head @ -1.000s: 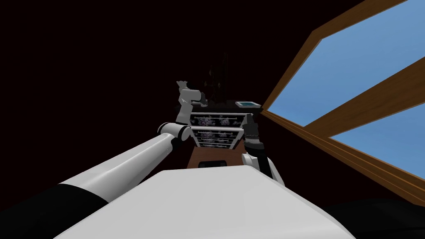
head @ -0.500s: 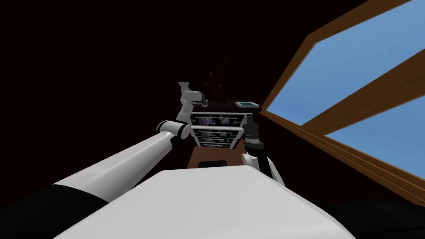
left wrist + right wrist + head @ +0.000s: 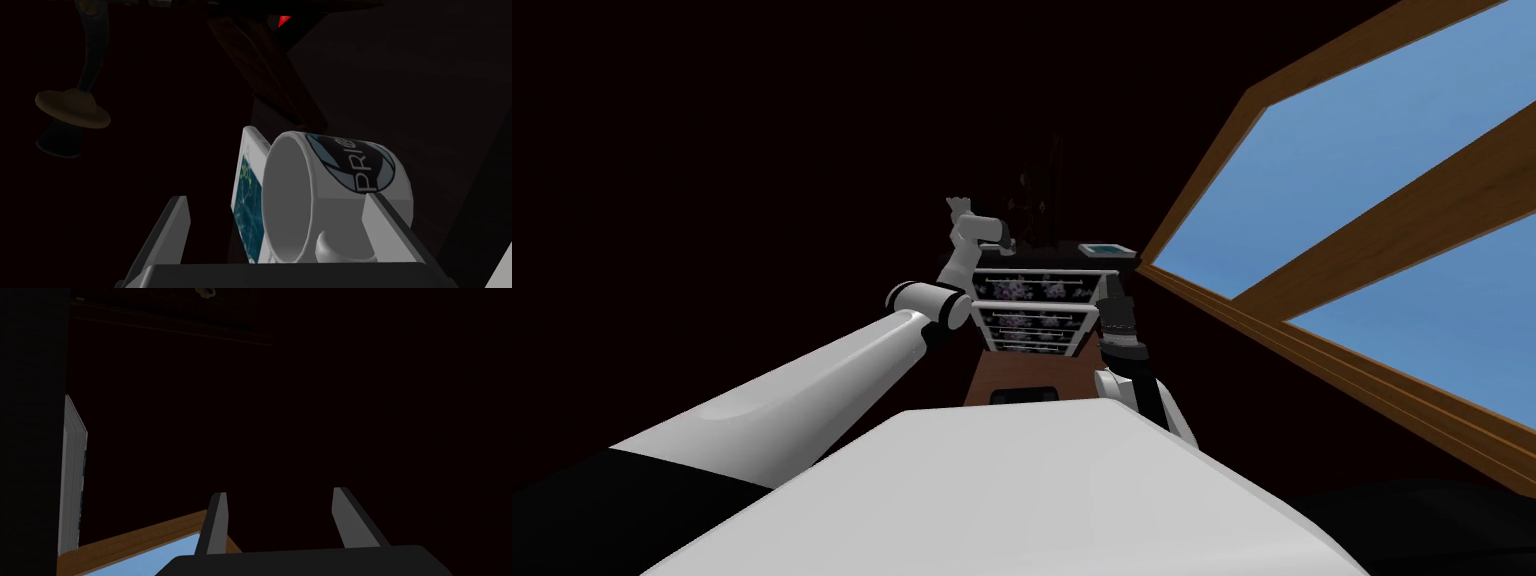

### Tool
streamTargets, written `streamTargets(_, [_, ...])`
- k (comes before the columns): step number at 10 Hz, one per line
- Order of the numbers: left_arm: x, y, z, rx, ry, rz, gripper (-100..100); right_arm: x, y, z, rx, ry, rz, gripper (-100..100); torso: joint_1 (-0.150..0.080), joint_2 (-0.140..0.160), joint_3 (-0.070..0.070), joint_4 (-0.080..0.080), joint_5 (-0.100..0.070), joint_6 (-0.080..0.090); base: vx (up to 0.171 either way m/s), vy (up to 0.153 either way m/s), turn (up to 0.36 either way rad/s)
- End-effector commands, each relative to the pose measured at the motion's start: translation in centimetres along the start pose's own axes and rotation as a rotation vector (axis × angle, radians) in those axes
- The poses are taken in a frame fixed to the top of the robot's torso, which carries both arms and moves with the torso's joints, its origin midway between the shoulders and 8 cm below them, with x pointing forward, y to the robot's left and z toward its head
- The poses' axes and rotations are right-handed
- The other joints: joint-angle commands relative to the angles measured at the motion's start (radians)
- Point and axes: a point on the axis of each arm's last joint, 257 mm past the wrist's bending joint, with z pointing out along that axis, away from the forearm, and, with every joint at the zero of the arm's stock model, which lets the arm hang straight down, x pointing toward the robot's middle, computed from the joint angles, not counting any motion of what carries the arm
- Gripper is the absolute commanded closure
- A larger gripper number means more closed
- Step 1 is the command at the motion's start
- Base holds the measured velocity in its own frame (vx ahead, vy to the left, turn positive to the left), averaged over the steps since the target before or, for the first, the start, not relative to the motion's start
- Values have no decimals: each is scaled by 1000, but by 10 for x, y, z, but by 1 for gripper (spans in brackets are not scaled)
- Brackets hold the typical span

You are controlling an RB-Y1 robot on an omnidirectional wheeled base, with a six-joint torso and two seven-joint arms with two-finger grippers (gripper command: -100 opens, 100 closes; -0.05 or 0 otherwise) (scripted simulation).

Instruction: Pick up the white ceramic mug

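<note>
Within spread left claw (image 3: 275, 199), white mug (image 3: 350, 172), rim-side gap

Nearly everything is rendered in deep darkness. The brightest area is formed by the blue window (image 3: 1382, 170), whose wooden frame is splayed by the wide lens. In the left wrist view the mug (image 3: 330, 195) is lit pale grey and sharply outlined.

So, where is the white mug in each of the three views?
Head view: too small to make out; it would be by the left gripper.
Left wrist view: the mug sits between the open fingers, in front of the blue-covered book.
Right wrist view: probably the tiny white shape at the top edge.
Shared landmark: the book, seen in all three views.
</note>
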Motion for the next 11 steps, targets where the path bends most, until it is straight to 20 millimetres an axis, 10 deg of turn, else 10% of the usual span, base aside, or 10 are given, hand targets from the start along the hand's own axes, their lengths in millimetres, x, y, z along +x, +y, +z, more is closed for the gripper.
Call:
streamTargets(1, [-14, 25, 9, -54, -26, -8, -100, 0, 0, 0, 0, 0, 0, 0, 0, 0, 0, 0, 0, 0, 9, -9, -1])
streamTargets(4, [-3, 2, 9, -10, -21, 9, -100, 0, 0, 0, 0, 0, 0, 0, 0, -1, 0, 0, 0, 0, -30, 8, 1])
streamTargets(8, [-17, 20, 22, -35, -39, 2, -100, 0, 0, 0, 0, 0, 0, 0, 2, 1, 1, 0, 1, 0, -39, 25, -3])
streamTargets(9, [-18, 21, 22, -37, -40, 2, 100, 0, 0, 0, 0, 0, 0, 0, 1, 0, 0, 0, 0, 0, 0, 0, 0])
streamTargets(11, [-18, 22, 22, -37, -40, 2, 100, 0, 0, 0, 0, 0, 0, 0, 0, 0, 0, 1, 0, 0, 0, 0, 0])
